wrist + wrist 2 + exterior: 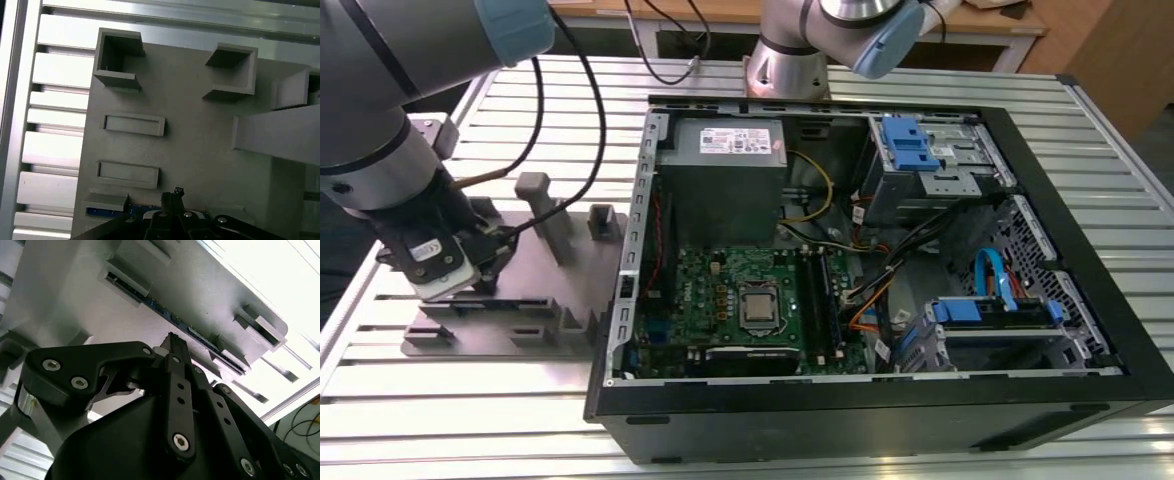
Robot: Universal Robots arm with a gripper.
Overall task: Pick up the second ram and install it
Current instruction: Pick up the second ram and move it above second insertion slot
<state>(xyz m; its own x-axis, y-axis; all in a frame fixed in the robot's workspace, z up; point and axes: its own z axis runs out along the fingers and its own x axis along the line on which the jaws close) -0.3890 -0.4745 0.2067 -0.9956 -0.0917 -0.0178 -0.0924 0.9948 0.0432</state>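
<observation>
The second ram [200, 337] is a thin dark bluish board standing on edge between grey blocks of the holder plate [75, 300]. A blue strip of it [131, 210] also shows in the first wrist view. My gripper [172, 340] is right at the middle of the ram's long edge, low over the plate. In the exterior view the gripper [454, 283] hangs over the holder plate [520, 335], on the exterior view's left, beside the open computer case [854, 410].
The motherboard [707, 290] lies flat in the case with the CPU socket [759, 306] and dark memory slots [817, 295] beside it. Grey upright blocks [540, 205] rise from the plate near the arm. Cables [587, 120] trail across the slatted metal table [1067, 130].
</observation>
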